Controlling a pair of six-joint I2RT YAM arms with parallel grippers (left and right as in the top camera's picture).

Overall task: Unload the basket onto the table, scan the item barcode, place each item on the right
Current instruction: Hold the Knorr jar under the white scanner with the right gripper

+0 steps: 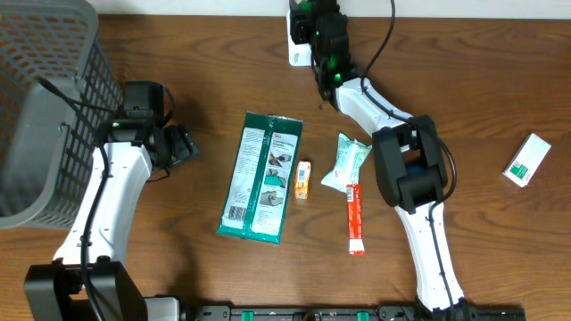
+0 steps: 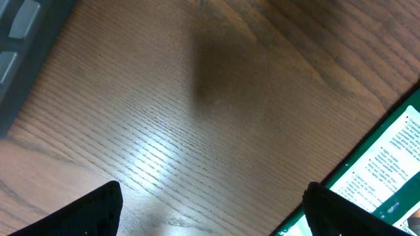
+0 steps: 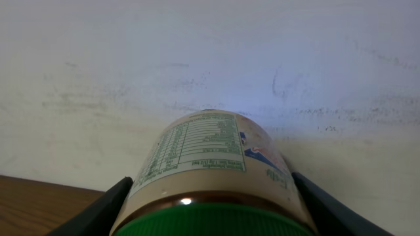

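My right gripper [image 3: 213, 211] is shut on a jar [image 3: 210, 164] with a green lid and a tan printed label, one finger on each side. The jar points at a white wall, and its nutrition panel faces the camera. Overhead, the right gripper [image 1: 323, 40] reaches to the table's far edge, next to a white object [image 1: 297, 49]; the arm mostly hides the jar there. My left gripper [image 2: 213, 213] hangs open over bare wood with nothing between its fingers. From above, the left gripper [image 1: 183, 147] is left of the green packet [image 1: 260, 178].
A grey mesh basket [image 1: 45, 107] stands at the far left. The green packet [image 2: 387, 170], a small orange box [image 1: 303, 178], a white-green pouch [image 1: 346, 162] and a red stick pack [image 1: 355, 218] lie mid-table. A white-green box [image 1: 526, 160] lies at the right.
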